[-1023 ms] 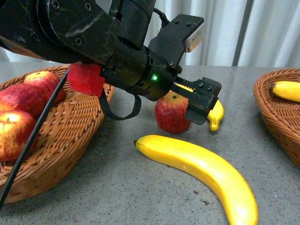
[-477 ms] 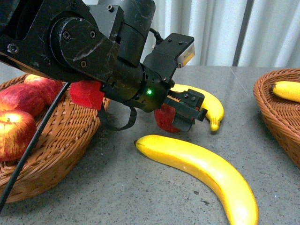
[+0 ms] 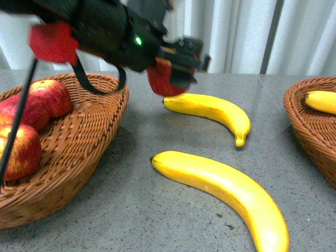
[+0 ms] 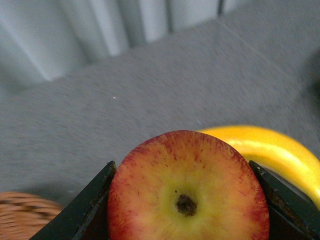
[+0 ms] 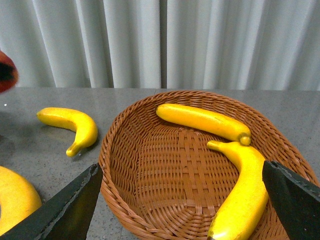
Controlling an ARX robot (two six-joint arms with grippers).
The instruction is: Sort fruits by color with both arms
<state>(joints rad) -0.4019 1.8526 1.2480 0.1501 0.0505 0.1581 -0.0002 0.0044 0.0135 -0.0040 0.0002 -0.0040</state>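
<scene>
My left gripper (image 3: pixel 176 65) is shut on a red apple (image 3: pixel 161 79), held in the air above the table, to the right of the left wicker basket (image 3: pixel 100 131). In the left wrist view the apple (image 4: pixel 187 187) fills the space between the jaws, yellow round its stem end. Several red apples (image 3: pixel 50 97) lie in the left basket. Two bananas lie on the table: one behind (image 3: pixel 212 110), a larger one in front (image 3: pixel 226 191). My right gripper (image 5: pixel 182 200) is open over the right basket (image 5: pixel 150 165), which holds two bananas (image 5: pixel 202 120).
The right basket's rim (image 3: pixel 299 121) shows at the right edge of the front view with a banana (image 3: pixel 321 101) in it. A black cable (image 3: pixel 18 118) hangs across the left basket. Pale curtains close off the back of the grey table.
My left gripper closed on the apple standing on the table and lifted it up and back toward the left. The banana it hid is now fully in view.
</scene>
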